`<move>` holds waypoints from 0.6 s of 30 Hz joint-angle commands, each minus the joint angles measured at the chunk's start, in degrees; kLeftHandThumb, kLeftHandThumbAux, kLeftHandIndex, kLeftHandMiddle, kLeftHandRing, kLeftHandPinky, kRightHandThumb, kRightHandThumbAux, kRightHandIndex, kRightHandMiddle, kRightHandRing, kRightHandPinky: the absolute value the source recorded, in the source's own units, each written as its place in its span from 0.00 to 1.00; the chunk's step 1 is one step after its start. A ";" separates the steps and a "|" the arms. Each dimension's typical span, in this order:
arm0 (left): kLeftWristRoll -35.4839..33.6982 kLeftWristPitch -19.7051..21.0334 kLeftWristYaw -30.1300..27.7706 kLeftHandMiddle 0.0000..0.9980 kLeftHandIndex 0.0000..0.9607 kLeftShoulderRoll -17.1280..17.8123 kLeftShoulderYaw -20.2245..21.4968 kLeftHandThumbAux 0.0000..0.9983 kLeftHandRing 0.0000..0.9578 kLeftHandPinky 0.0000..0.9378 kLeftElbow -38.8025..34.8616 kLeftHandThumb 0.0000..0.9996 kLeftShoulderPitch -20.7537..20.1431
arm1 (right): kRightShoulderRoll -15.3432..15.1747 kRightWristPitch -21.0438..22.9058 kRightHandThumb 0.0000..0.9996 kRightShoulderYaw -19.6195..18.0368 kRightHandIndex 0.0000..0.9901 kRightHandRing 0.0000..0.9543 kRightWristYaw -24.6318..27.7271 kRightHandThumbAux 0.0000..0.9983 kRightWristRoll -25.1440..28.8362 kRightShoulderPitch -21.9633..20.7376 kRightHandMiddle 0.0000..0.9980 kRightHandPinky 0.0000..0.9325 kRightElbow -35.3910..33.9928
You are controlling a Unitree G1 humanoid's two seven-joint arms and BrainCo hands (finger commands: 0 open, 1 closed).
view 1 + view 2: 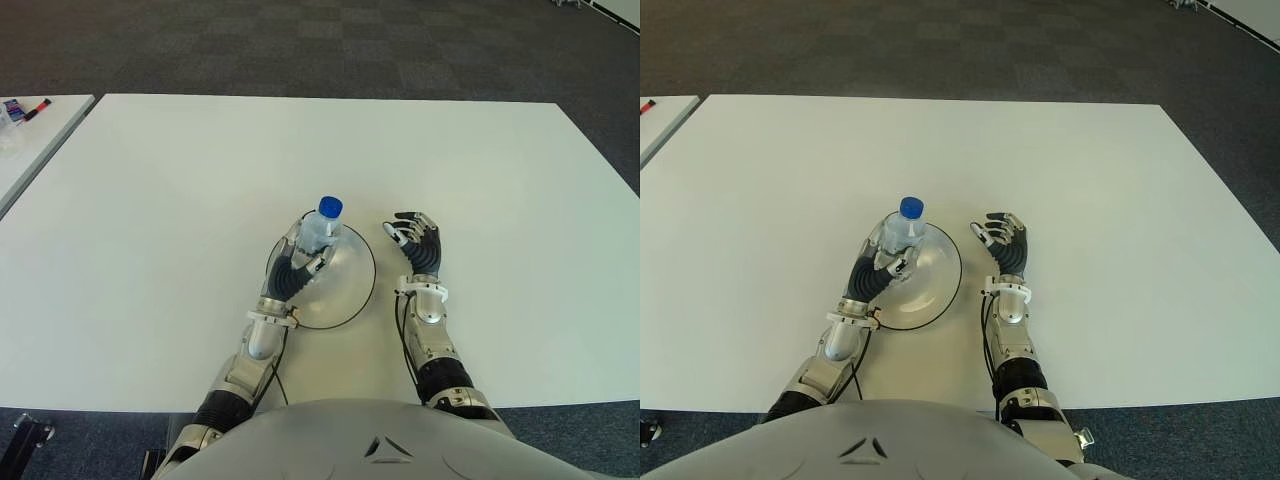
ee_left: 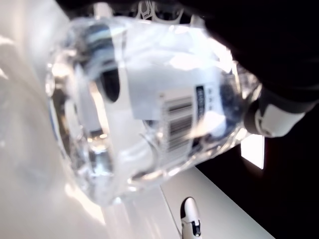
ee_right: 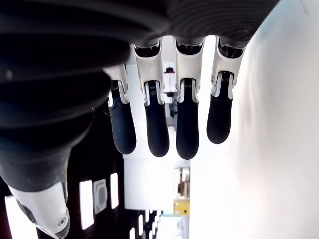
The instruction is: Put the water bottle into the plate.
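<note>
A clear water bottle [image 1: 322,230] with a blue cap [image 1: 330,207] stands over the round shiny plate [image 1: 350,285] near the table's front. My left hand [image 1: 297,262] is wrapped around the bottle's body from the left side. The left wrist view shows the bottle [image 2: 144,109] close up, with its white barcode label, above the pale plate surface [image 2: 25,164]; whether its base touches the plate I cannot tell. My right hand [image 1: 417,243] shows just right of the plate with its fingers [image 3: 149,129] relaxed and holding nothing.
The white table [image 1: 480,180] stretches wide on all sides of the plate. A second white table [image 1: 30,130] with small items on it stands at the far left. Dark carpet lies beyond the far edge.
</note>
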 commanded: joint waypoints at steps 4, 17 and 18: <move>0.08 1.25 -0.06 0.41 0.26 0.32 -0.05 0.52 0.41 0.42 0.39 0.81 0.24 | 0.65 1.98 0.70 -0.30 0.42 0.45 0.36 0.73 0.89 1.14 0.41 0.46 3.10; -0.66 4.58 -1.73 0.39 0.23 0.91 -0.17 0.52 0.38 0.38 -1.01 0.76 0.17 | 0.69 0.98 0.70 -0.39 0.42 0.46 0.16 0.72 1.09 0.30 0.41 0.47 4.69; -0.71 4.65 -1.78 0.39 0.22 0.92 -0.17 0.52 0.38 0.38 -1.06 0.76 0.18 | 0.69 0.94 0.70 -0.39 0.42 0.46 0.14 0.72 1.08 0.27 0.41 0.47 4.77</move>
